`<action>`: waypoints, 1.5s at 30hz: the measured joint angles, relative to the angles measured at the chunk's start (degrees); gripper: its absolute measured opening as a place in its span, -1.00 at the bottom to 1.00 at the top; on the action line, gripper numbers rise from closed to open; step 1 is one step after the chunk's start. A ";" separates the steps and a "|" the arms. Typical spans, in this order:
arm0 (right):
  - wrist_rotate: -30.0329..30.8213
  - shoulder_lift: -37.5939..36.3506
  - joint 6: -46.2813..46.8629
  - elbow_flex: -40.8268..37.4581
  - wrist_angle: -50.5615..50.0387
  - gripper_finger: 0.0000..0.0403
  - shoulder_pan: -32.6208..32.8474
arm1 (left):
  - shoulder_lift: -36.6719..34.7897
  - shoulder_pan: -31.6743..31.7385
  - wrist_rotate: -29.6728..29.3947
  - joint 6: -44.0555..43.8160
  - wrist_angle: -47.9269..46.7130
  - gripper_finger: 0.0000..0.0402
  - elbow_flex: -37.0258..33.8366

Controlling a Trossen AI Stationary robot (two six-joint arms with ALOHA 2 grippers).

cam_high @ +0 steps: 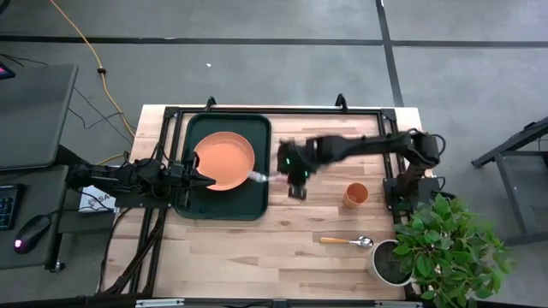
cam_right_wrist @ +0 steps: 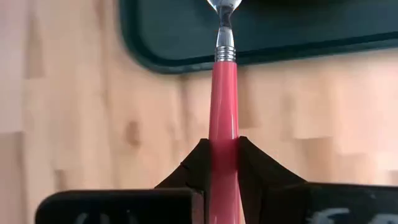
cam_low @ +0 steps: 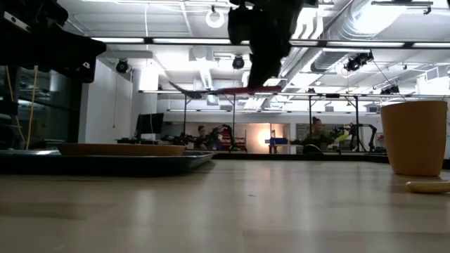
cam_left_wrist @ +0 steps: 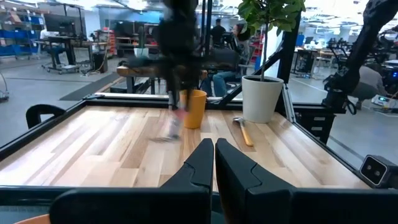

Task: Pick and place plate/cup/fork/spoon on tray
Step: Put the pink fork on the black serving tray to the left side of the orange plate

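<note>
The orange plate (cam_high: 224, 159) lies in the dark green tray (cam_high: 224, 208) at the table's left. My right gripper (cam_high: 289, 174) is just right of the tray, above the table, shut on the pink-handled fork (cam_right_wrist: 224, 93), whose silver tines (cam_high: 258, 177) reach over the tray's right rim. My left gripper (cam_high: 205, 180) is shut and empty over the tray's near left part. The orange cup (cam_high: 356, 194) stands upright right of my right gripper. The spoon (cam_high: 347, 241) lies flat near the table's near right. My right gripper pinches the fork's pink handle (cam_right_wrist: 224, 134) between its two fingers, and the fork runs on along the fingers toward the tray. The fork is lifted clear of the table, about level (cam_low: 218, 90), tines toward the table's left.
A grey pot with a green plant (cam_high: 428, 248) stands at the table's near right corner, close to the spoon. Bare wood lies between tray and cup. People and equipment show in the room beyond the table's far edge.
</note>
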 joint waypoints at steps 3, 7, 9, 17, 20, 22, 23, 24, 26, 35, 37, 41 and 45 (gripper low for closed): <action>0.04 0.72 4.30 -3.70 7.17 -0.85 4.01 | 0.00 0.00 0.00 0.00 0.00 -0.98 0.00; 2.60 3.37 6.73 -4.00 18.00 -0.85 7.88 | 0.04 -0.01 0.00 0.00 0.00 -0.98 -0.01; 3.47 5.50 8.33 -4.10 21.60 -0.85 8.87 | 0.04 -0.02 0.00 0.00 0.00 -0.98 0.00; 7.23 16.50 11.85 5.82 20.66 -0.85 9.18 | 0.04 -0.01 0.00 0.00 0.00 -0.98 0.00; 7.67 21.68 10.80 12.98 17.04 -0.85 9.18 | 0.04 -0.01 0.00 0.00 -0.01 -0.98 0.00; 7.67 25.56 7.97 17.88 13.56 -0.85 9.18 | 0.04 -0.02 0.00 0.00 -0.02 -0.98 0.00; 7.71 27.58 6.84 20.41 12.13 -0.85 9.18 | 0.04 -0.02 0.01 0.00 -0.02 -0.98 0.00; 7.93 29.52 6.10 22.96 11.00 -0.85 9.18 | 0.04 -0.01 0.00 0.00 -0.02 -0.98 0.00; 9.05 32.85 5.82 27.80 9.53 -0.85 9.18 | 0.04 0.00 0.00 0.00 0.00 -0.98 0.00; 8.98 42.14 0.30 40.79 8.22 -0.85 8.67 | 0.04 0.00 0.00 0.00 -0.02 -0.98 0.00; 9.34 43.25 -2.15 41.88 8.13 -0.85 8.66 | 0.04 -0.01 0.00 0.00 -0.02 -0.98 0.00; 11.38 43.86 -6.12 42.16 8.13 -0.84 8.67 | 0.04 -0.02 0.00 0.00 -0.02 -0.98 -0.01; 12.70 43.87 -7.50 42.19 7.83 -0.77 8.66 | 0.04 -0.02 0.00 0.00 -0.02 -0.98 -0.02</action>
